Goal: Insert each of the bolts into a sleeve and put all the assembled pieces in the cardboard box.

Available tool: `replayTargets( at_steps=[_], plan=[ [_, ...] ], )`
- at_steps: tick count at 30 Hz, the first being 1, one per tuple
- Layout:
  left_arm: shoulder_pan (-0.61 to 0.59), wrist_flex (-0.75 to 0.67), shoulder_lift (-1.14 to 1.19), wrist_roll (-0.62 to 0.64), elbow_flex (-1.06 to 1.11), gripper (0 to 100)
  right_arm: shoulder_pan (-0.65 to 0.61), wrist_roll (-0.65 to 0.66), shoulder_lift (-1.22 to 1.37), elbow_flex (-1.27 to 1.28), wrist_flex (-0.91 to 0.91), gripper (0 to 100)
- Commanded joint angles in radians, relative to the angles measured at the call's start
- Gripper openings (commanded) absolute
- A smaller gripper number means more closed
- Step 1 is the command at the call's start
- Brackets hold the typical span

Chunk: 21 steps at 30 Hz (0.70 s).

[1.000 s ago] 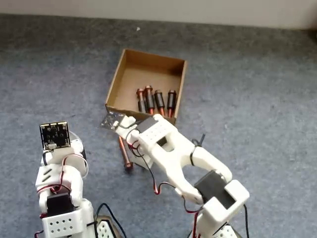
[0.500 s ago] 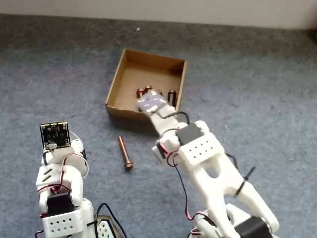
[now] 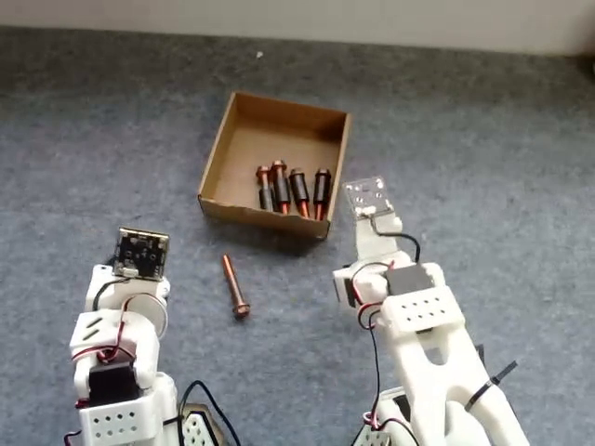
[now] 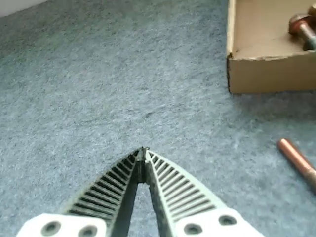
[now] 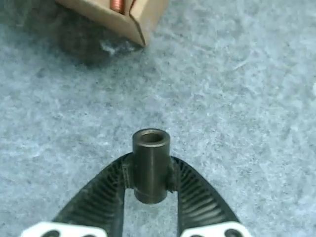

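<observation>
A copper bolt lies loose on the carpet in front of the cardboard box; its end shows in the left wrist view as bolt. Several assembled bolt-and-sleeve pieces lie inside the box. My right gripper is shut on a dark sleeve, held above the carpet beside the box's corner. In the high view the right arm's wrist is to the right of the box. My left gripper is shut with nothing in it, over carpet to the left of the bolt.
Grey carpet covers the whole work area. The box wall stands beyond the left gripper. Cables trail near the arm bases. A pale wall edge runs along the back.
The right arm has swung from the box's front left, over the box, to its right side. The left arm's wrist has turned and shifted slightly right. The bolt has stayed put.
</observation>
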Motion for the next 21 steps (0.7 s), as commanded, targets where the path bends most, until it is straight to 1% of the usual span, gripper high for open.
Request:
replayTargets(
  at_steps=[1, 4, 7, 12, 17, 21],
  plan=[
    [0.073, 0.091, 0.004, -0.064, -0.116, 1, 0.015, -0.012, -0.033, 0.022, -0.067, 0.5],
    [0.111, 0.15, 0.004, -0.1, -0.194, 1, 0.039, -0.012, -0.033, 0.025, -0.067, 0.5],
    [0.124, 0.201, 0.004, -0.106, -0.278, 1, 0.058, -0.012, -0.033, 0.033, -0.071, 0.5],
    [0.174, 0.285, 0.005, -0.143, -0.392, 1, 0.058, -0.012, -0.033, 0.058, -0.122, 0.5],
    [0.188, 0.31, 0.024, -0.184, -0.429, 1, 0.058, -0.012, -0.033, 0.085, -0.168, 0.5],
    [0.188, 0.302, 0.173, -0.23, -0.466, 1, 0.058, -0.012, -0.033, 0.085, -0.173, 0.5]
  ],
)
